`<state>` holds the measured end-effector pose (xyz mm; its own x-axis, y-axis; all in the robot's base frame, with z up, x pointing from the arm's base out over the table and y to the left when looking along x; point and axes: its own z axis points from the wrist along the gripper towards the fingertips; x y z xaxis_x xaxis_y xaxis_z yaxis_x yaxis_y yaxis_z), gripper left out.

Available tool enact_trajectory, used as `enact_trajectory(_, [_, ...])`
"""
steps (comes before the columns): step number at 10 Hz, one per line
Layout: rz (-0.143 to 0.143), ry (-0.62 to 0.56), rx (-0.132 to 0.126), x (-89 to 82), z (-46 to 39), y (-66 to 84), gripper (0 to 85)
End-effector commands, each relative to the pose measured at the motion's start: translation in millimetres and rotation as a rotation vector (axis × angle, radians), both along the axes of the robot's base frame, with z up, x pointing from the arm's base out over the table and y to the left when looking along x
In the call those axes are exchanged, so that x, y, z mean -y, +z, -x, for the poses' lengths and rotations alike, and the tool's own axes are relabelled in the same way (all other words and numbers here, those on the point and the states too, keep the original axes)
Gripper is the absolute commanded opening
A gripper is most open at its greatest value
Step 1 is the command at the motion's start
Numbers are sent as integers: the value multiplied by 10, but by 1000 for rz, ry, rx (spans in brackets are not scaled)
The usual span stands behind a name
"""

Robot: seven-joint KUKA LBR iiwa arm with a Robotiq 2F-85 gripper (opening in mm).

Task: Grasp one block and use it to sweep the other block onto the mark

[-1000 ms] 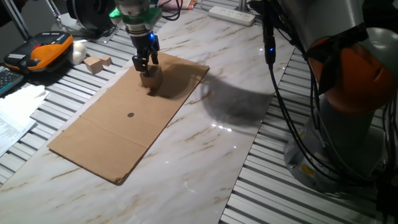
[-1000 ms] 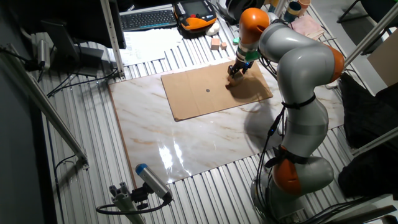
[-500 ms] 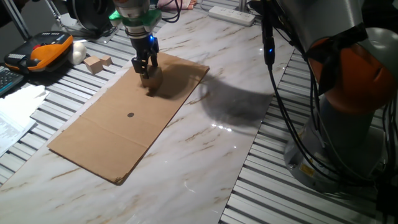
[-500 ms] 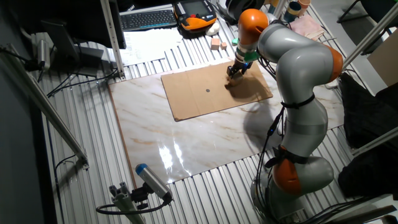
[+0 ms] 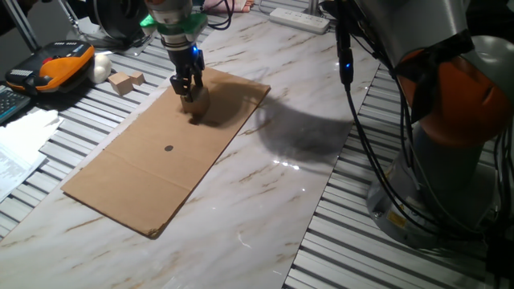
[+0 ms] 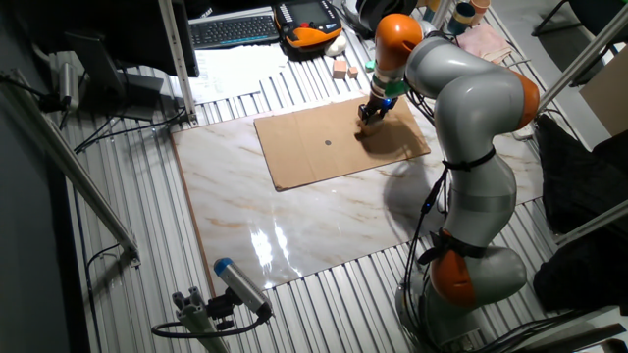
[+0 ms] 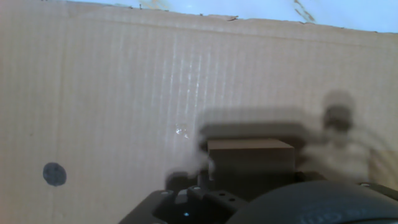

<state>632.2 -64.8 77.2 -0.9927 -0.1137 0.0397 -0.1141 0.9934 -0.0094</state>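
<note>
A pale tan wooden cube (image 5: 197, 101) sits on the brown cardboard sheet (image 5: 128, 172) near its far right corner. My gripper (image 5: 189, 87) is down over the cube, with one finger on each side of it. In the hand view the cube (image 7: 250, 155) lies in shadow between blurred fingers (image 7: 189, 163), so I cannot tell whether they press on it. The mark (image 5: 169, 148) is a small dark dot in the middle of the cardboard, toward the camera from the cube. It also shows in the other fixed view (image 6: 328, 141) and at the lower left of the hand view (image 7: 55, 174). No second cube shows on the cardboard.
Two small tan wooden pieces (image 5: 123, 81) lie on the slatted surface left of the cardboard. An orange and black device (image 5: 56, 64) and papers (image 5: 20, 140) lie further left. The arm's orange and grey base (image 5: 458, 120) and black cables (image 5: 361, 120) stand at the right.
The gripper has sunk a little lower over the cube and its fingers have drawn closer together. The cube and the mark stay in place.
</note>
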Motion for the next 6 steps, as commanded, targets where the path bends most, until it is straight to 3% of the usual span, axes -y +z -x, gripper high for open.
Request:
enact_trajectory(1, [0,2,-4,-1,1,-1,510])
enact_trajectory(2, [-2,3,-8,-5,1,-4,510])
enact_trajectory(3, [-5,4,-10,-12,2,-7,340])
enact_trajectory(5, [-8,9,-13,-33,4,-15,340])
enact_trajectory(6, [-6,13,-17,-47,5,-17,170])
